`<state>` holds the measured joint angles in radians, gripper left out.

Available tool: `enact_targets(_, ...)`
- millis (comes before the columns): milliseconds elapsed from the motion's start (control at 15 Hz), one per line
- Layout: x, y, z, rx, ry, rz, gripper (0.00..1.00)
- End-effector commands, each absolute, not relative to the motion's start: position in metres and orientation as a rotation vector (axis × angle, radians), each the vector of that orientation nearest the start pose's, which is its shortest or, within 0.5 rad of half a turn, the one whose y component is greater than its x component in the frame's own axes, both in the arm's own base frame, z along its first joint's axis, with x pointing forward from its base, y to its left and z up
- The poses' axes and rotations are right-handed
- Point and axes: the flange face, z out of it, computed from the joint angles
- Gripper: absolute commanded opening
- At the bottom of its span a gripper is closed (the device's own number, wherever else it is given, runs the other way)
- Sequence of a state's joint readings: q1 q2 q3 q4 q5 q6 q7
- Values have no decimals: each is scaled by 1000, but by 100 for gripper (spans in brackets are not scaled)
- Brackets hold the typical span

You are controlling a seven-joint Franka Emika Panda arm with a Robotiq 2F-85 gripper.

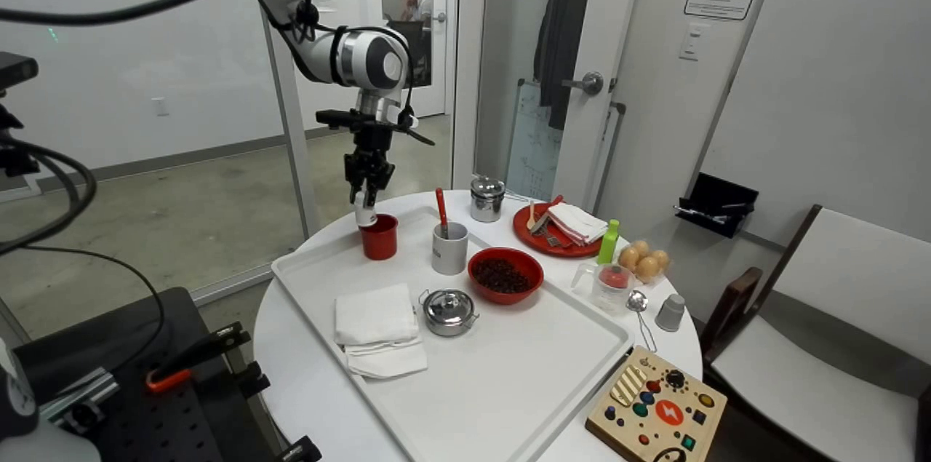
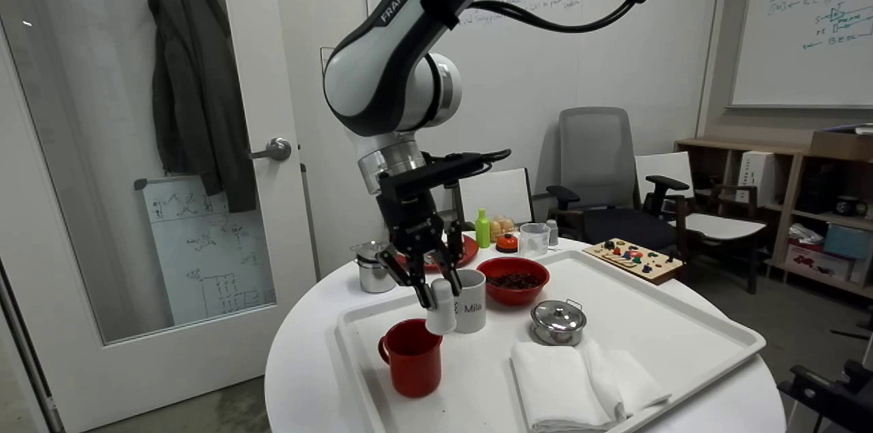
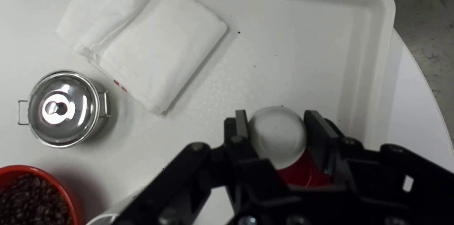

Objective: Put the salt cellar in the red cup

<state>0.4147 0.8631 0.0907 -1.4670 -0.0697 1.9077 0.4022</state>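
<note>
Up on the left in an exterior view, the gripper (image 1: 364, 203) points down and pinches the white salt cellar (image 1: 366, 217) between its 2 black fingers (image 3: 242, 124). The bottom of the salt cellar is right at the rim of the red cup (image 1: 380, 244); I cannot tell if they touch. Near the red cup, a folded white cloth (image 1: 374, 320) lies flat on the big white tray (image 1: 502, 389). Next come a shiny little covered pot (image 1: 449, 315) and a pale mug (image 1: 449, 258) with a red-handled tool (image 1: 441, 207) in it. Off the tray stands a metal jar (image 1: 486, 200), then a red bowl (image 1: 509, 296) holds dark beans (image 1: 502, 275). Farther right are a red plate (image 1: 521, 227) with a folded napkin (image 1: 580, 222), a green bottle (image 1: 608, 245), a clear jug (image 1: 609, 296), a metal spoon (image 1: 637, 300) and some brown eggs (image 1: 646, 268). Last come a wooden board (image 1: 654, 427) with knobs (image 1: 675, 379) and a small gray tub (image 1: 670, 313).
</note>
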Motion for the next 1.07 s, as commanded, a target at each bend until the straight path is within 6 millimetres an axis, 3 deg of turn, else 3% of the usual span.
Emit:
enact_targets(0,607,329,129,-3270,-298,621,19)
enact_targets(667,631,349,78,-3293,-409,587,18)
enact_targets(733,632,349,76,-3291,-408,592,36)
enact_targets(800,633,350,76,-3291,-406,596,68)
enact_targets(867,634,349,75,-3290,-406,600,69)
enact_targets(1000,637,350,76,-3286,-402,606,82)
